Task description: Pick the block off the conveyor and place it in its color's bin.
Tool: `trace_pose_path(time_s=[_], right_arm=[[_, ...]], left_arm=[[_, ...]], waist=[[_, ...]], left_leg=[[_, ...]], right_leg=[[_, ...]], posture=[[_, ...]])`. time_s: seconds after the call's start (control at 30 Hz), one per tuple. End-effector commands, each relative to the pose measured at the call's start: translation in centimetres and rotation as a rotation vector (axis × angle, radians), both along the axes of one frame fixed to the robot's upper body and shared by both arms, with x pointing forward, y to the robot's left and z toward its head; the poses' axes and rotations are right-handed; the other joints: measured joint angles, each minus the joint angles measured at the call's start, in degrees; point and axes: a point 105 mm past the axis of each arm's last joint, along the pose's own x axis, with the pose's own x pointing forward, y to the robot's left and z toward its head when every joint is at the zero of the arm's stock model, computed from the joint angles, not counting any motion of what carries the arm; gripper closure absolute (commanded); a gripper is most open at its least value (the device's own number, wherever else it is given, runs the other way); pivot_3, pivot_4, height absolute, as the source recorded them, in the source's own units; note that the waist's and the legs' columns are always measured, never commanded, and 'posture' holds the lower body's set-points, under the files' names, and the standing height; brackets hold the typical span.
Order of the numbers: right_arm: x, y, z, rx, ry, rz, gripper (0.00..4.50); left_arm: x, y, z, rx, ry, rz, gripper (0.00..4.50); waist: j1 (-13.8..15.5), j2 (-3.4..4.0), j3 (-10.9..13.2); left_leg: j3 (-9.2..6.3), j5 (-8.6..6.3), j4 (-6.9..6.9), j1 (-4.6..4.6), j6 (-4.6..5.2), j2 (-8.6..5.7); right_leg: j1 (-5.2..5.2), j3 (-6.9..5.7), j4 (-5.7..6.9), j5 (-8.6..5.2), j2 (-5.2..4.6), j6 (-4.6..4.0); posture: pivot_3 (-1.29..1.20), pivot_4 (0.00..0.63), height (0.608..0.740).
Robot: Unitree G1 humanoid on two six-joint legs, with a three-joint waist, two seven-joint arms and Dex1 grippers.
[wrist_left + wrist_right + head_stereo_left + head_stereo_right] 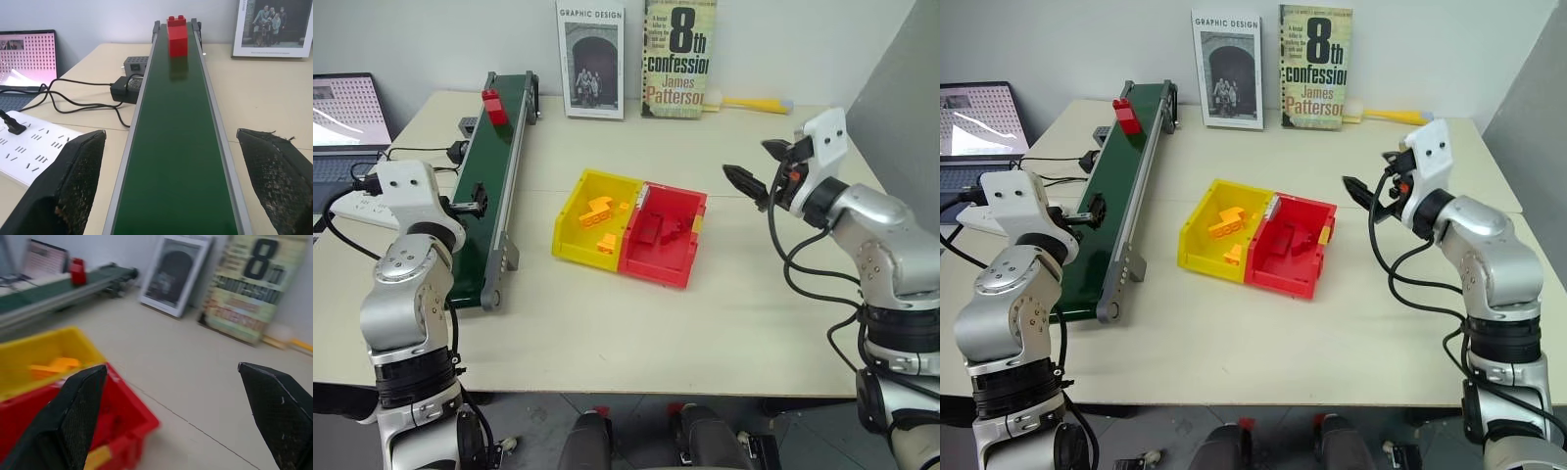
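left pincer [171, 186]: wide open, empty, astride conveyor [178, 147]
right pincer [171, 421]: open, empty
risk: block [177, 35] passes through before closing

Left arm raised at the robot's left side, forearm upright, wrist bent so the left gripper [171, 191] points level and straight ahead. Black fingers [68, 186] spread wide apart, nothing between them. Right arm bent at the elbow on the right side, wrist cocked inward, right gripper [759, 168] aimed level and toward the left. Fingers [73, 421] parted widely, empty, touching nothing.
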Motion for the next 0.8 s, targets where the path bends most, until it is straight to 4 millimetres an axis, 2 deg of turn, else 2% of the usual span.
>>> trace_pose_path(time_s=[0.03,0.2,0.8], right_arm=[[-3.4,2.2,1.0,-0.065,0.027,0.297,0.0],[-4.5,3.2,1.4,-0.073,0.064,0.42,0.0],[-4.5,3.7,1.5,-0.064,0.028,0.406,0.0]], left_arm=[[0.2,-0.2,1.5,0.004,-0.059,-0.006,0.02],[0.3,-0.2,1.2,-0.009,-0.054,-0.001,0.02],[1.3,-1.0,1.2,-0.003,-0.055,-0.022,0.02]], waist=[[0.1,-0.04,-0.02],[0.03,-0.04,-0.02],[0.04,-0.04,-0.02]], left_leg=[[-0.04,0.0,0.0,-0.01,0.0,0.01],[-0.06,0.0,0.02,0.0,0.01,-0.01],[-0.07,0.0,0.02,-0.01,0.0,0.0]], right_leg=[[0.02,-0.05,-0.02,0.0,0.0,0.0],[0.04,-0.06,-0.01,0.0,-0.04,0.0],[0.03,-0.07,-0.01,0.0,-0.04,0.0]], posture=[[0.0,0.15,0.74],[0.0,0.15,0.74],[0.0,0.15,0.74]])
